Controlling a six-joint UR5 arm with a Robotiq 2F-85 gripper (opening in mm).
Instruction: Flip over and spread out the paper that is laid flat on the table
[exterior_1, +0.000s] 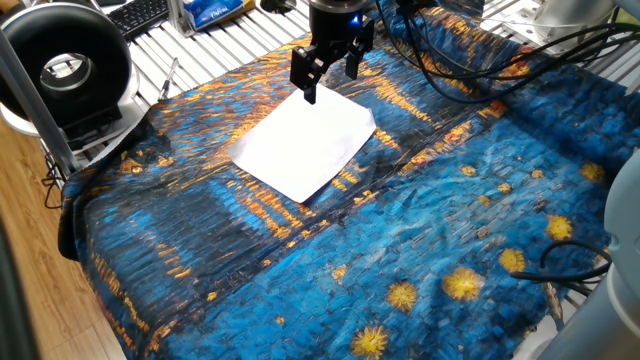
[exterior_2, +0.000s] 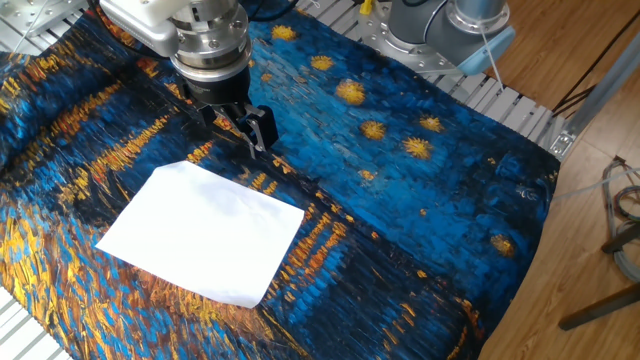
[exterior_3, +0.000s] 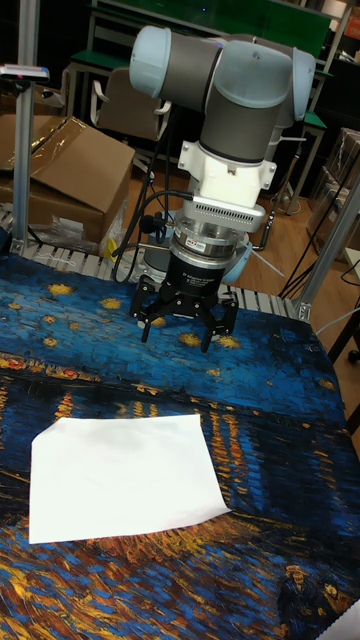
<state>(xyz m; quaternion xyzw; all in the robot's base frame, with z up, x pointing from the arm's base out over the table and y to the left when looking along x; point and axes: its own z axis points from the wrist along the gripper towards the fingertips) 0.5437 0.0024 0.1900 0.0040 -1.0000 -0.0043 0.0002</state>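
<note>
The white paper (exterior_1: 305, 145) lies flat on the table (exterior_1: 450, 200), which is draped in blue cloth with orange streaks. The paper (exterior_2: 205, 232) shows whole in two of the three views, with a gripper finger hiding a bit of its corner in the other. My gripper (exterior_1: 330, 82) hangs well above the cloth at the paper's far edge. Its fingers point down, open, with nothing between them. The other fixed view has the gripper (exterior_2: 235, 128) beside the sheet's upper edge. In the tall view the gripper (exterior_3: 178, 335) hovers behind the paper (exterior_3: 120, 475), apart from it.
A black ring-shaped device (exterior_1: 65, 70) stands off the table's left corner beside a white slatted surface (exterior_1: 200, 55) and a keyboard (exterior_1: 140, 15). Black cables (exterior_1: 470, 60) trail over the cloth behind the arm. A second robot base (exterior_2: 440, 25) and a cardboard box (exterior_3: 60, 170) stand beyond the table.
</note>
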